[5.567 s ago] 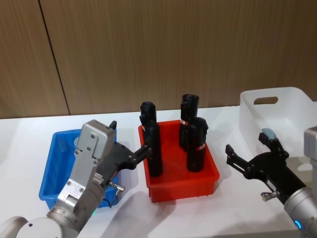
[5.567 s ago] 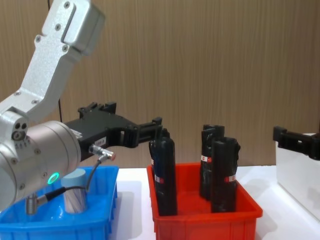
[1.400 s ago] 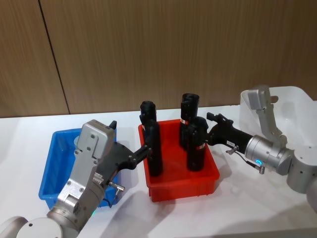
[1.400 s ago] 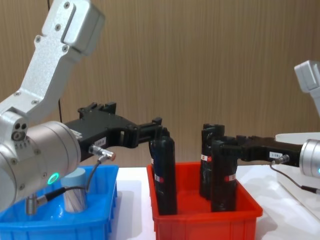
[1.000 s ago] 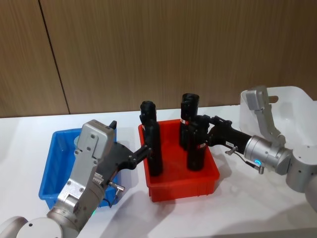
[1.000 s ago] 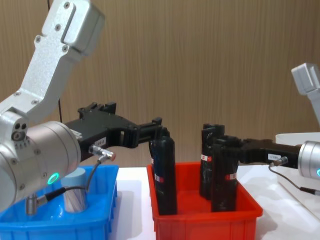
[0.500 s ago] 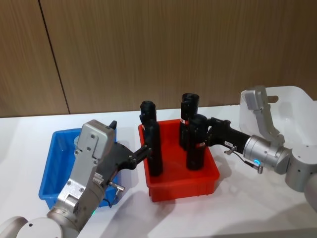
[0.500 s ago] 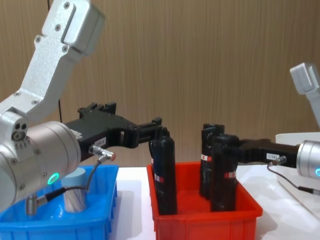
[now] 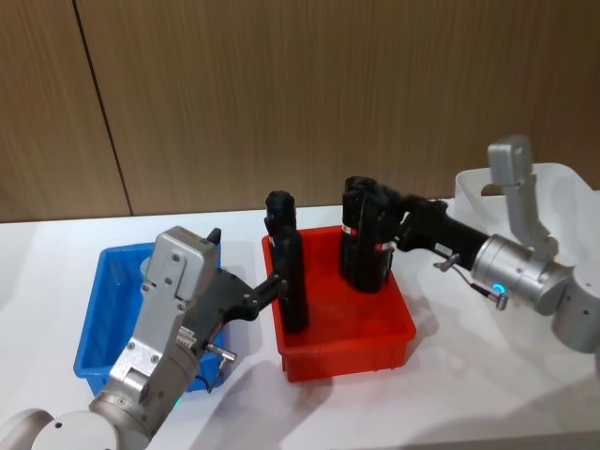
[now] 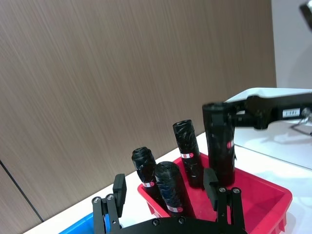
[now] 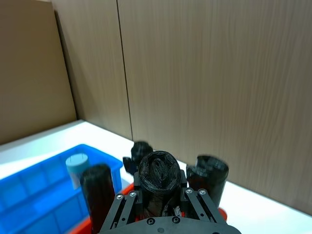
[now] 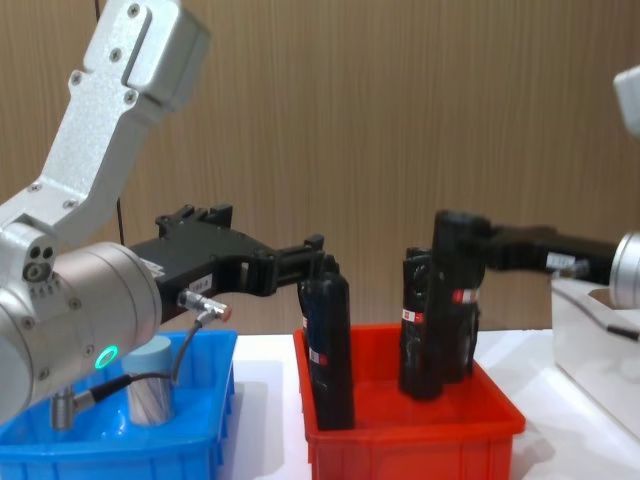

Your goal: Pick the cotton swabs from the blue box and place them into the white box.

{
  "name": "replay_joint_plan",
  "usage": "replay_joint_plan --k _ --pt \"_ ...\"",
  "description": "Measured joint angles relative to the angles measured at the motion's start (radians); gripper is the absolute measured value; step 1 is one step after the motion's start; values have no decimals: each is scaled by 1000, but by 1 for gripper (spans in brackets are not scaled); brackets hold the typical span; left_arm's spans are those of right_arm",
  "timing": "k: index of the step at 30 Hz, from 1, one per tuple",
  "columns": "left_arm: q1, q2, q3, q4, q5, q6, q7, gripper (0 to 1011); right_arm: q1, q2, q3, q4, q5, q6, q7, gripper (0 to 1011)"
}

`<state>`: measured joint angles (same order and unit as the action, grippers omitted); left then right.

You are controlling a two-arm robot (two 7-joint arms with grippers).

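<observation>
Bag roll clamped in right gripper (image 9: 389, 228), lifted above red bin (image 9: 398, 328); raise it straight, clear of neighbours; left gripper (image 10: 168, 195) open beside bin

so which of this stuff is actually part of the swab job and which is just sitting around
Part of the job:
- cotton swabs jar, standing in the blue box
- blue box
- white box

Not part of it:
- red bin
- black bag rolls in the red bin
- one black bag roll clamped in the right gripper, lifted above the bin floor
- left gripper, open beside the red bin
</observation>
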<state>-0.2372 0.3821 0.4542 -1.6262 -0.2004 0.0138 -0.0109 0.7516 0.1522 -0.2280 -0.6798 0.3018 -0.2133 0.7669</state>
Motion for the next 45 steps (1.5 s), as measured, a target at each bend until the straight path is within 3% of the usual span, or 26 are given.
replay_joint_plan --k 10,21,33,45 --pt "0 0 0 0 0 0 0 1000 -111 49 36 -295 20 104 -103 346" --pt "0 0 0 0 0 0 0 1000 -179 98 80 -497 10 174 -240 346" --pt "0 0 0 0 0 0 0 1000 -211 137 123 -584 -20 210 -375 346" --pt "0 0 0 0 0 0 0 1000 -213 170 163 -564 -58 225 -489 345"
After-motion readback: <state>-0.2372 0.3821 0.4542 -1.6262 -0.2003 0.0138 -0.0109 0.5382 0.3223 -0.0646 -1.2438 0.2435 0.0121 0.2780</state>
